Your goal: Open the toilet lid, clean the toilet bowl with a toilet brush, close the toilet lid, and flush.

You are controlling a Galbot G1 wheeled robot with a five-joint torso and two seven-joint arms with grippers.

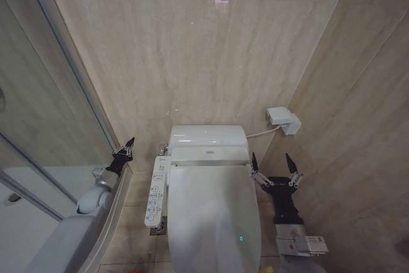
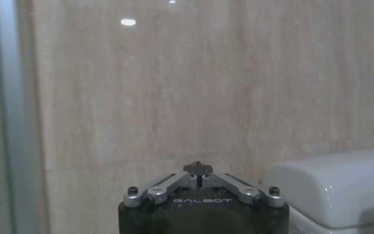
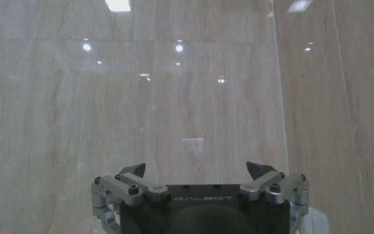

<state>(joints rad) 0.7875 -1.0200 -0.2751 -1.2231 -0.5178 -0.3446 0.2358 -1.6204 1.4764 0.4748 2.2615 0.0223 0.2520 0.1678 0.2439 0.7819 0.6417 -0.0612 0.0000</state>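
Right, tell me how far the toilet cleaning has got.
All but the flush looks done: the toilet lid lies shut, hiding the inside of the toilet bowl. In hand: both claws hang empty beside the toilet, the left claw shut near the glass partition, the right claw open by the side wall. Left, judging from this: flushing.

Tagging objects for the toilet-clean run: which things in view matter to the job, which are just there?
Job:
- toilet lid, down
- left gripper, shut, beside the toilet's left side
- right gripper, open, beside its right side

Just there:
- button panel
- white wall box with cable
- glass shower partition
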